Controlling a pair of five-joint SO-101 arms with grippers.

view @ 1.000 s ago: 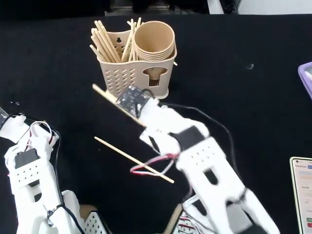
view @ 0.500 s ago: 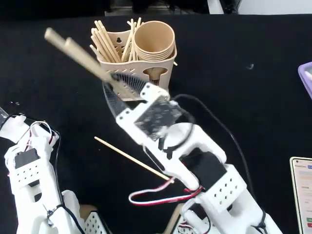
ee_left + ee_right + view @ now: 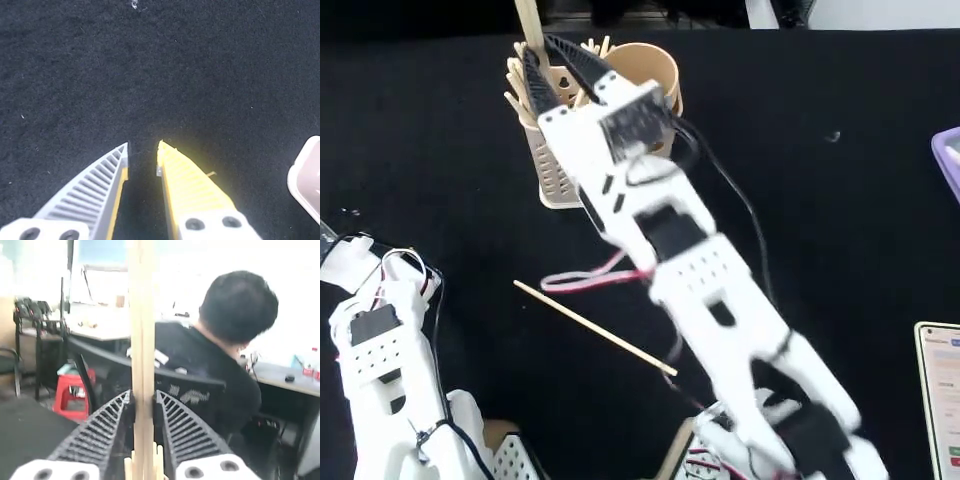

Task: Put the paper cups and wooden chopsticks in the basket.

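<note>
High view: the right gripper (image 3: 548,50) is up over the basket (image 3: 552,172), clamped on a pair of wooden chopsticks (image 3: 529,22). In the right wrist view they stand pretty much vertical between its fingers. The stacked paper cups (image 3: 655,62) sit in the basket. One loose chopstick (image 3: 595,327) lies flat on the black table (image 3: 840,200), running diagonally between the two arms. The left gripper (image 3: 142,150) hangs low over the table, fingers slightly apart. The print on the card (image 3: 942,400) at the table's edge is too small to read.

A: Non-task stuff in view?
B: Black table (image 3: 860,200). Purple item (image 3: 949,158) cut off at its right edge. White printed card or screen (image 3: 942,400) near front right.
A: Background?
B: Red stool (image 3: 71,396), cluttered desk (image 3: 97,329).
</note>
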